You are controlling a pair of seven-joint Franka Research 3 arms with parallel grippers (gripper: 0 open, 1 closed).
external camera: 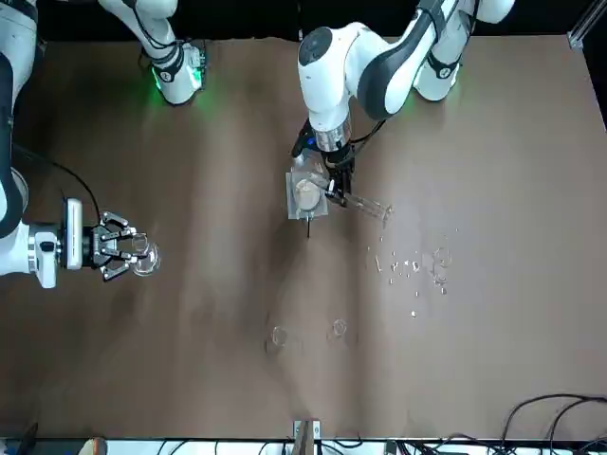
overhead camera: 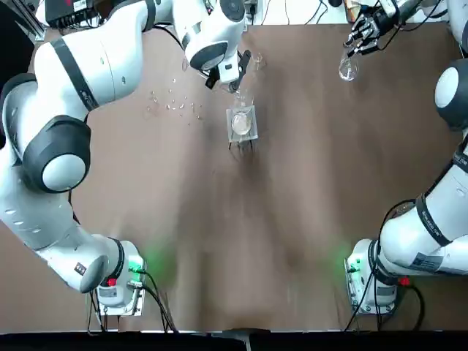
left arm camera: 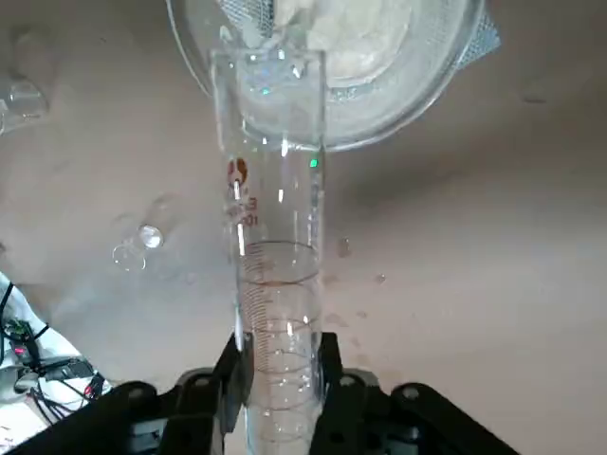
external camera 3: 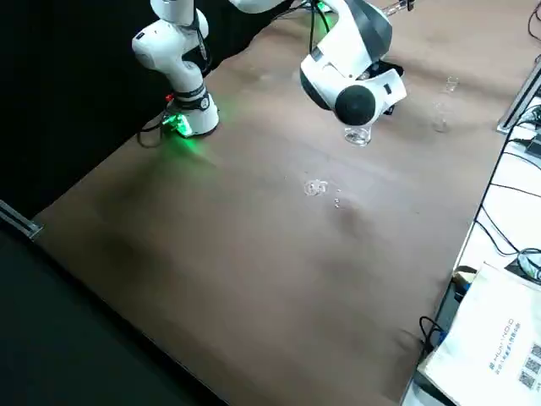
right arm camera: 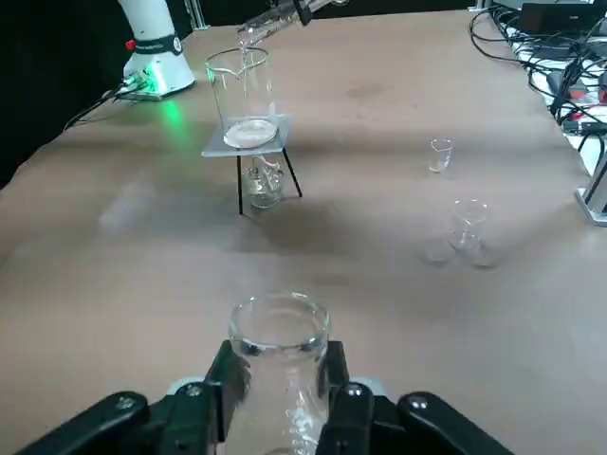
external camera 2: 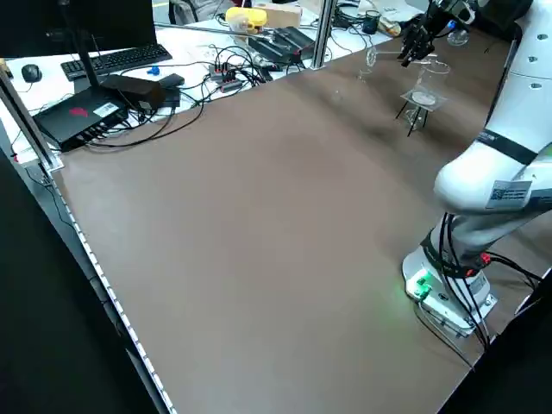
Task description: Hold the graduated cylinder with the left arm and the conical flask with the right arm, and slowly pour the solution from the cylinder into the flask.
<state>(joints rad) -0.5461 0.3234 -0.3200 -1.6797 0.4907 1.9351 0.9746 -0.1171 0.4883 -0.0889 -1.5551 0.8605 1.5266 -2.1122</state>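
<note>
Clear glass fills both my grips: my left gripper point(left arm camera: 286, 365) is closed round the graduated cylinder point(left arm camera: 275, 209), and my right gripper point(right arm camera: 283, 374) holds the conical flask point(right arm camera: 285, 417) between its fingers, mouth open. So the holding half of the job is done. The pouring into the flask, I judge, is not: I have the cylinder tilted with its lip at the mouth of the wide beaker point(right arm camera: 248, 90) on its little stand point(right arm camera: 218, 150), while the flask is well apart, across the table (an odd place to aim, given my orders). Whether liquid is running from the lip, I cannot tell. What is left, as I read it, is to bring lip and flask mouth together and tip slowly; the beaker's rim could be knocked on the way.

Under the stand sits a small glass vessel point(right arm camera: 265, 185). The brown tabletop point(overhead camera: 307, 190) also carries two small glass cups, one nearer point(right arm camera: 469, 225) and one farther point(right arm camera: 440, 154) from my right wrist, and a scatter of clear specks point(overhead camera: 179, 106), drops or glass bits, I cannot say which. Beyond the edge, a white bench holds a monitor point(external camera 2: 112, 17), a keyboard point(external camera 2: 129, 59) and tangled black cables point(external camera 2: 207, 86).
</note>
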